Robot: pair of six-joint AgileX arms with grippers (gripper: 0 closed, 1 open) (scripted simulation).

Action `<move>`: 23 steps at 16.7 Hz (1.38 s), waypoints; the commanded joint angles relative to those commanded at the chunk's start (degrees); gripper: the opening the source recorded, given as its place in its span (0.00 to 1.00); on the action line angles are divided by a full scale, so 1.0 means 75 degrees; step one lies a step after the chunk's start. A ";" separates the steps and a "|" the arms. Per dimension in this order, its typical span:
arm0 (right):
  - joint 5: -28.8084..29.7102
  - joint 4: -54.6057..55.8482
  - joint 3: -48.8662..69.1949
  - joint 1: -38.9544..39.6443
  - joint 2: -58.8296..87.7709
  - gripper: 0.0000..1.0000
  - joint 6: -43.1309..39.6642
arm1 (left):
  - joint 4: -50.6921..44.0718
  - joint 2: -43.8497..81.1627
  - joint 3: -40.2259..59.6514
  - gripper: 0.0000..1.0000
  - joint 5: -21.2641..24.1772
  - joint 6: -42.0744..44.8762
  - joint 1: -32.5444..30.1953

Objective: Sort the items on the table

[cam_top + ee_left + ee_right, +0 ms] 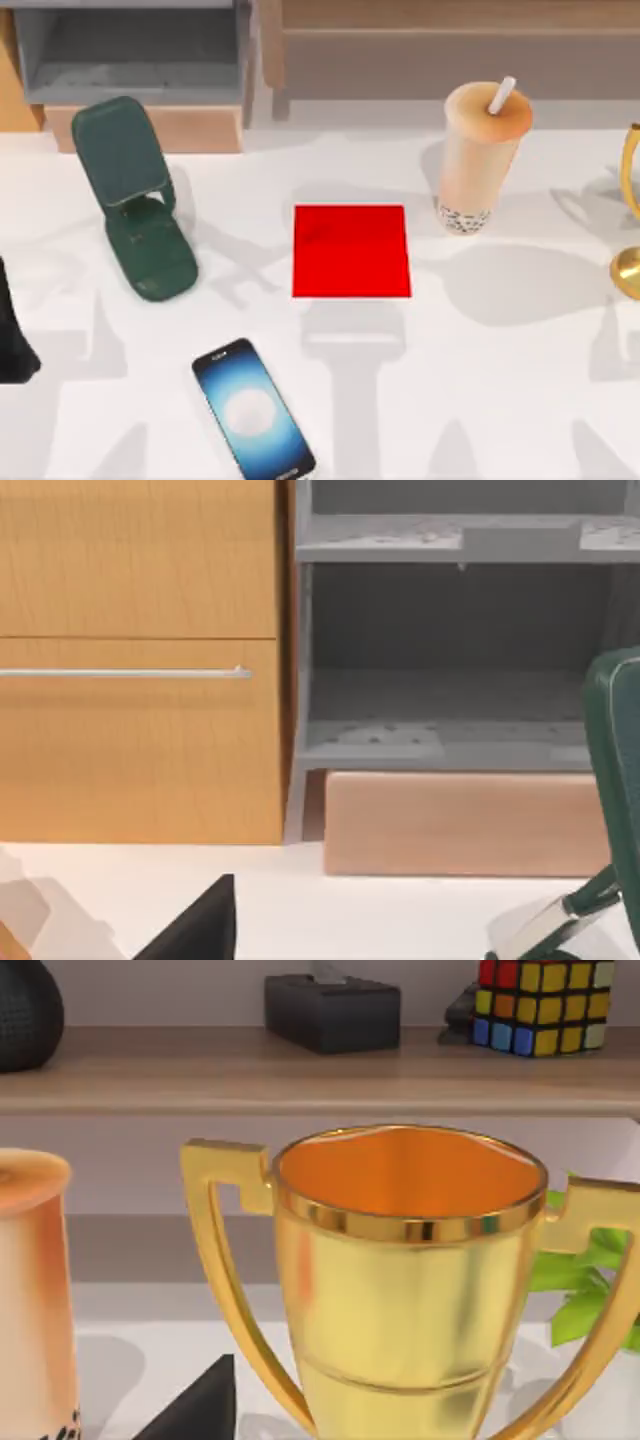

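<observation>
smartphone [253, 411] lies at the lower left of the frame, its long axis slanting from upper left to lower right, nearer my left arm's side. farther back, bubble tea cup [480, 155] stands upper right. whether either gripper's fingers are apart or together, i cannot tell.

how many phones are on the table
1: the phone lies screen-up near the front edge of the table, left of centre, in front of the green stand. More could be hidden outside the view.

Stand [135, 200] left, mat [351, 251] mid, cup [478, 155] right
</observation>
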 joint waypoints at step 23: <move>0.0000 0.0000 0.0000 0.0000 0.0000 1.00 0.0000 | -0.7754 1.3247 1.1485 1.00 -0.0006 0.0151 0.1547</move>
